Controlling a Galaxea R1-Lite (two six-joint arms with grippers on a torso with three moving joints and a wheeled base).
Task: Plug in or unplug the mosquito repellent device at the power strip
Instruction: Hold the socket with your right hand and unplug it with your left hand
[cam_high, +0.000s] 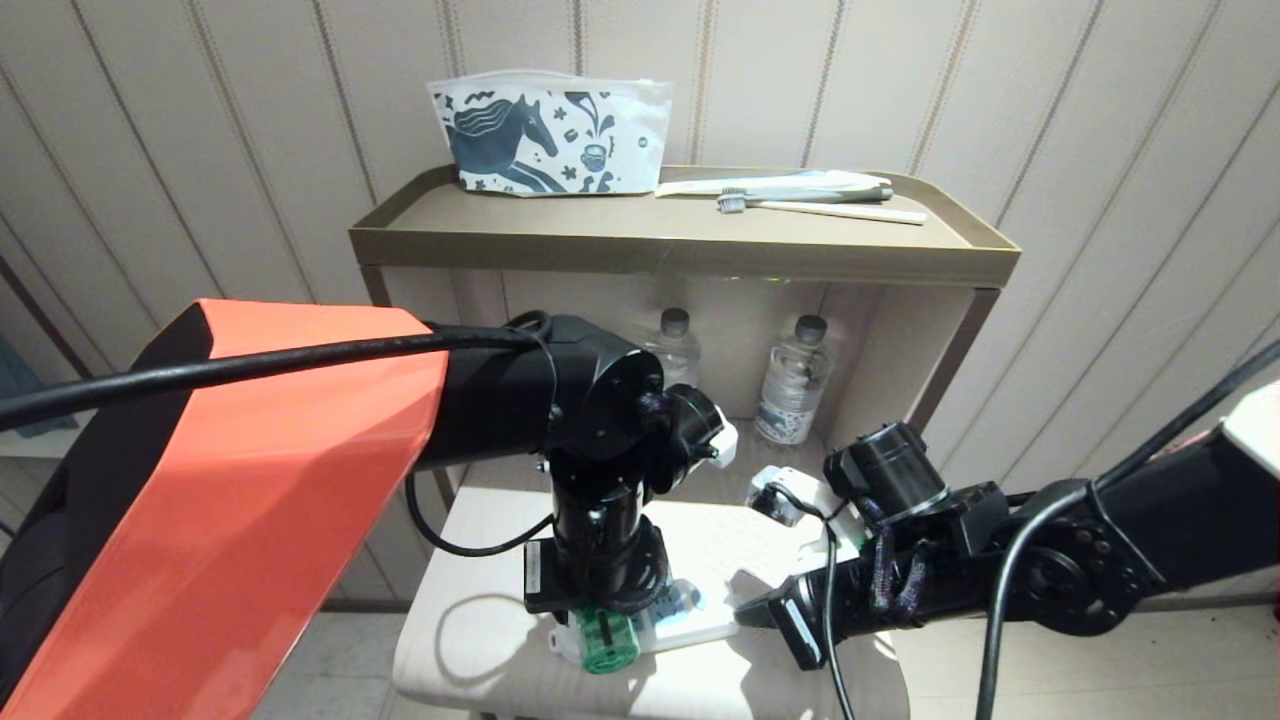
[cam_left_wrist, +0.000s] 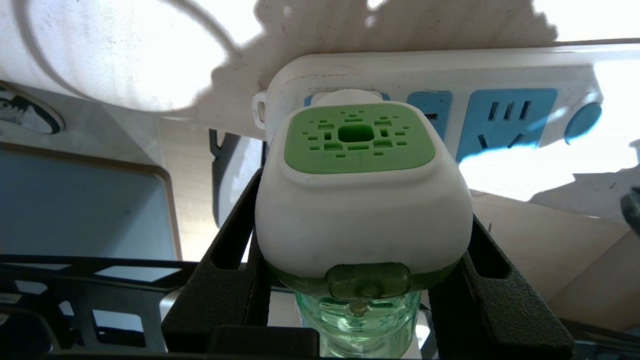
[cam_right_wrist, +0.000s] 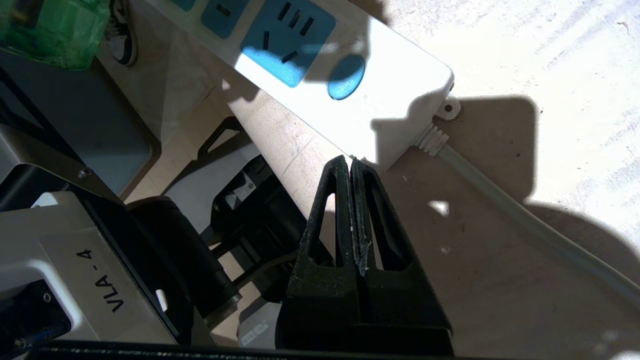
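The left gripper (cam_left_wrist: 365, 250) clamps the mosquito repellent device (cam_left_wrist: 362, 200) by its white head, one finger (cam_left_wrist: 225, 280) on each side, the green bottle below. The device sits against the end socket of the power strip (cam_left_wrist: 500, 70), which lies on the white desk (cam_high: 470, 640). The right gripper (cam_right_wrist: 351, 167) has its fingers pressed together on nothing, tips just beside the strip's cord (cam_right_wrist: 525, 220) end, near the round blue button (cam_right_wrist: 346, 76)

Left tool (cam_left_wrist: 365, 300) grips mosquito repellent device (cam_left_wrist: 362, 195), seated in power strip (cam_left_wrist: 450, 75) end socket.
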